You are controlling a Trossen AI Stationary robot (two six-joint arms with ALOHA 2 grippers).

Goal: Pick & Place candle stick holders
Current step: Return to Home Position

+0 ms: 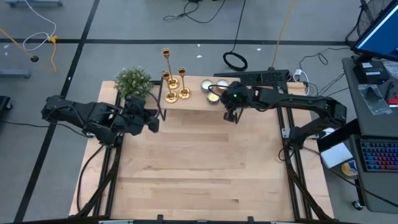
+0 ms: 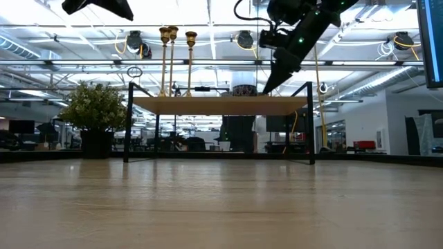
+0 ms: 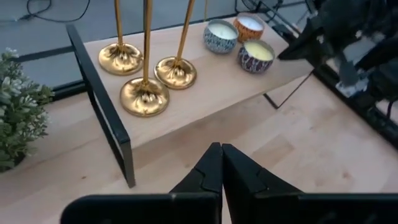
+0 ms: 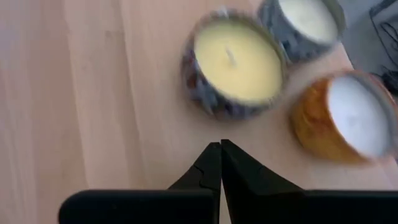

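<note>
Three brass candlestick holders [image 1: 175, 87] stand upright in a tight cluster on the left half of a wooden shelf [image 1: 196, 101] (stems of unequal height). Three tinned candles [image 1: 215, 89] sit grouped at its right end, and a green plant [image 1: 132, 81] stands just beside its left end. Right gripper [image 4: 219, 144], fingers pressed together and empty, hovers beside the candles. Left gripper [image 3: 221, 146], likewise closed on nothing, hangs over the table [image 1: 199, 162] before the shelf's left end.

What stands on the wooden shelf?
Three gold candle stick holders at one end, three tin candles at the other. The right gripper hovers by the candles, covering none.
</note>
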